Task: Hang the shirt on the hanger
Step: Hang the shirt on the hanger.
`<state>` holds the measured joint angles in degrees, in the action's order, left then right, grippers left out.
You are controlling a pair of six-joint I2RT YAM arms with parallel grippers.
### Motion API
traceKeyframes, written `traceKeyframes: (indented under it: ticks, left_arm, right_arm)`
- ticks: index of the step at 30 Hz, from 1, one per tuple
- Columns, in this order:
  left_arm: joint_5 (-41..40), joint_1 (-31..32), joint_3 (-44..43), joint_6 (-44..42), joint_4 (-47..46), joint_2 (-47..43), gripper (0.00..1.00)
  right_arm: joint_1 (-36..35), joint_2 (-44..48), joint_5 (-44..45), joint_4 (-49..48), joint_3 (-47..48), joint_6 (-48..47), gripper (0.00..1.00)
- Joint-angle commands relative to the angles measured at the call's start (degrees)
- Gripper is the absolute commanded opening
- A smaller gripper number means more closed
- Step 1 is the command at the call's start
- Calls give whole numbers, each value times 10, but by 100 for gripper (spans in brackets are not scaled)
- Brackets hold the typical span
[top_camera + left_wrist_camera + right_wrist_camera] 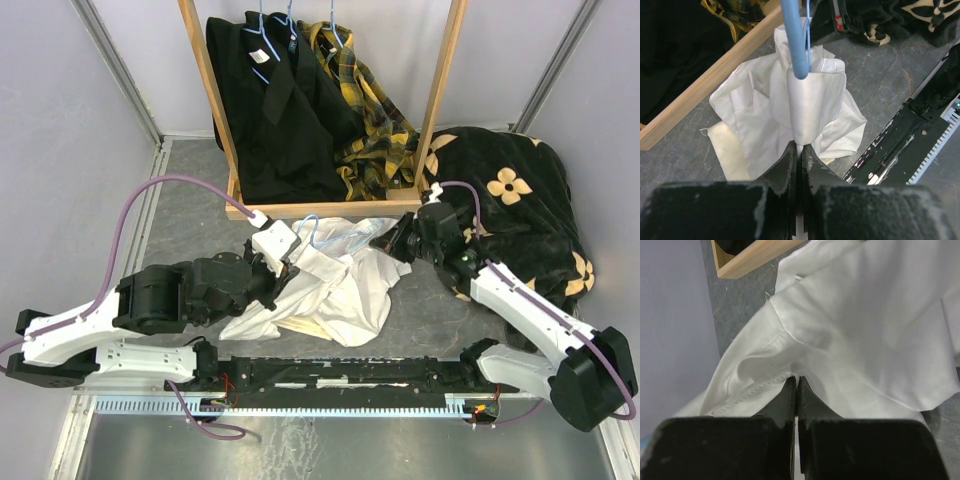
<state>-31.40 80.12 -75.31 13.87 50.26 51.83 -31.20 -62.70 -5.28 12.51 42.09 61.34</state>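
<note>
While both claws were closed, I recorded the shirt [340, 285] lying crumpled on the grey tabletop [190, 215] at frame centre, just below the wooden rack [330, 208]. The left claw [799, 147] pinched the foot of a tube of shirt cloth draped over the hanger [795, 40], whose blue wire rose toward the top of the frame; whether wire lay between the fingers I could not tell. The right claw [796, 379] gripped a seamed fold at the shirt's upper right edge.
</note>
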Motion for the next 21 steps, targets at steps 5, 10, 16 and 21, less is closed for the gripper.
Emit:
traceKeyframes:
  ticks: [5,10,16,21]
  left_arm:
    - [-1,0,-1,-1,-32,-17,3]
    - [-4,0,-3,-9,-32,-11,3]
    - [22,-1,-1,-20,-41,-5,3]
    - [41,0,1,-26,-46,-4,3]
  right_arm:
    - [44,15,19,59,91,-112,0]
    - [47,32,58,140,139,-177,0]
    - [48,14,134,218,214,-286,0]
    - [48,-11,151,227,260,-350,0]
